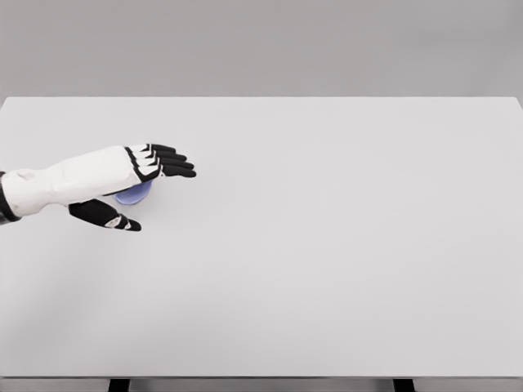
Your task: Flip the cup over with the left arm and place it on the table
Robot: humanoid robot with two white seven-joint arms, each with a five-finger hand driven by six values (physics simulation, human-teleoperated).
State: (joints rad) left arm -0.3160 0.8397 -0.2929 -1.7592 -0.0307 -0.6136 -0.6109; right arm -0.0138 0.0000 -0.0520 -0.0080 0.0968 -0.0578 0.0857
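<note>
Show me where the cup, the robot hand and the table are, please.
cup [135, 193], head view, on the blue edge showing under the palm.
left robot hand [135, 173], head view, on the back of the hand.
table [343, 245], head view, on its bare white top.

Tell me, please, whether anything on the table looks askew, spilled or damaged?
Nothing stands out. The table shows no spill or damage. The cup is mostly hidden under the left hand, so its pose cannot be judged.

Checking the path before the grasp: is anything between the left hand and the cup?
Nothing visible. The left hand is right over the cup, fingers spread, thumb beside it, on the white table.
</note>
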